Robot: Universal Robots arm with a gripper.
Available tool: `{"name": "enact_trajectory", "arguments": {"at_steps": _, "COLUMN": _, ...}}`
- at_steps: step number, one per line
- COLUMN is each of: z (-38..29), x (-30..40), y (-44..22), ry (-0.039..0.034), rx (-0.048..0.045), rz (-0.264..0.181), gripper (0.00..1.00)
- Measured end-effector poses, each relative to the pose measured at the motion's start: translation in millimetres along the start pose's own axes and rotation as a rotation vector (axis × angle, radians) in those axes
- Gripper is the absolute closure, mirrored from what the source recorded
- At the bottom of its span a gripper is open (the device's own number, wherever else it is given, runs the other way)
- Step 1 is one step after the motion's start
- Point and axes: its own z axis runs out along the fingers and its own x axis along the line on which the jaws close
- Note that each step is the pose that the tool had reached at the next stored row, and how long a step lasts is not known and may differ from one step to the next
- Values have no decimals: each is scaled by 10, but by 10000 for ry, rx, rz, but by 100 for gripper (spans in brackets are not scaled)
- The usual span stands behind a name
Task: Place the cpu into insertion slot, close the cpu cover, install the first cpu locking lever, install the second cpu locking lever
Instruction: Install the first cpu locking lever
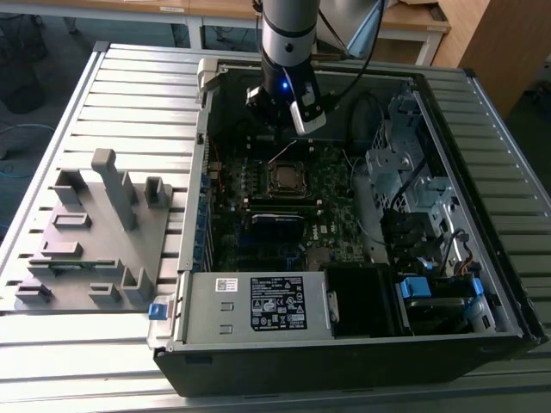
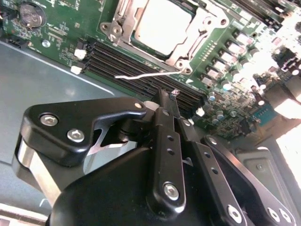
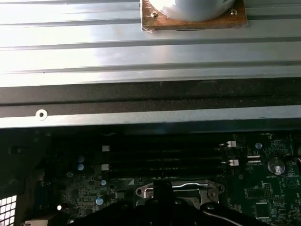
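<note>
The cpu (image 2: 160,26) sits in the insertion slot (image 2: 115,29) under the shut cpu cover (image 2: 201,27), so a lever step seems in hand. The pincer (image 2: 172,94), pressed together, hangs just beside a thin wire locking lever (image 2: 141,75), which calls for precise contact.

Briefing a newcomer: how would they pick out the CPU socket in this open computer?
Inside the open case, look at the green motherboard. The insertion slot is the silvery square frame near its middle, unlike the long black memory slots beside it.
</note>
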Motion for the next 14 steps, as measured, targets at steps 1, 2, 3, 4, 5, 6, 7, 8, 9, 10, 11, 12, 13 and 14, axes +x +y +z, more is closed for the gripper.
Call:
{"name": "enact_trajectory", "arguments": {"at_steps": 1, "z": 7, "x": 0, "y": -1, "ry": -51, "rx": -4, "rz": -12, "gripper": 90}}
{"name": "enact_trajectory", "arguments": {"at_steps": 2, "z": 11, "x": 0, "y": -3, "ry": -87, "rx": -5, "rz": -20, "gripper": 90}}
{"name": "enact_trajectory", "arguments": {"at_steps": 3, "z": 11, "x": 0, "y": -3, "ry": -97, "rx": -5, "rz": -23, "gripper": 90}}
{"name": "enact_trajectory", "arguments": {"at_steps": 4, "z": 12, "x": 0, "y": -3, "ry": -97, "rx": -6, "rz": -23, "gripper": 90}}
{"name": "enact_trajectory", "arguments": {"at_steps": 5, "z": 14, "x": 0, "y": -3, "ry": -99, "rx": -8, "rz": -23, "gripper": 90}}
{"name": "enact_trajectory", "arguments": {"at_steps": 6, "z": 15, "x": 0, "y": -3, "ry": -99, "rx": -8, "rz": -22, "gripper": 90}}
{"name": "enact_trajectory", "arguments": {"at_steps": 7, "z": 15, "x": 0, "y": -3, "ry": -98, "rx": -7, "rz": -22, "gripper": 90}}
{"name": "enact_trajectory", "arguments": {"at_steps": 8, "z": 15, "x": 0, "y": -3, "ry": -98, "rx": -8, "rz": -22, "gripper": 90}}
{"name": "enact_trajectory", "arguments": {"at_steps": 9, "z": 15, "x": 0, "y": -3, "ry": -98, "rx": -7, "rz": -22, "gripper": 90}}
{"name": "enact_trajectory", "arguments": {"at_steps": 10, "z": 15, "x": 0, "y": -3, "ry": -98, "rx": -7, "rz": -22, "gripper": 90}}
{"name": "enact_trajectory", "arguments": {"at_steps": 11, "z": 16, "x": 0, "y": -3, "ry": -98, "rx": -7, "rz": -22, "gripper": 90}}
{"name": "enact_trajectory", "arguments": {"at_steps": 12, "z": 18, "x": 0, "y": -4, "ry": -100, "rx": -10, "rz": -23, "gripper": 90}}
{"name": "enact_trajectory", "arguments": {"at_steps": 13, "z": 22, "x": 0, "y": -5, "ry": -111, "rx": -15, "rz": -25, "gripper": 90}}
{"name": "enact_trajectory", "arguments": {"at_steps": 14, "z": 25, "x": 0, "y": -5, "ry": -122, "rx": -17, "rz": -28, "gripper": 90}}
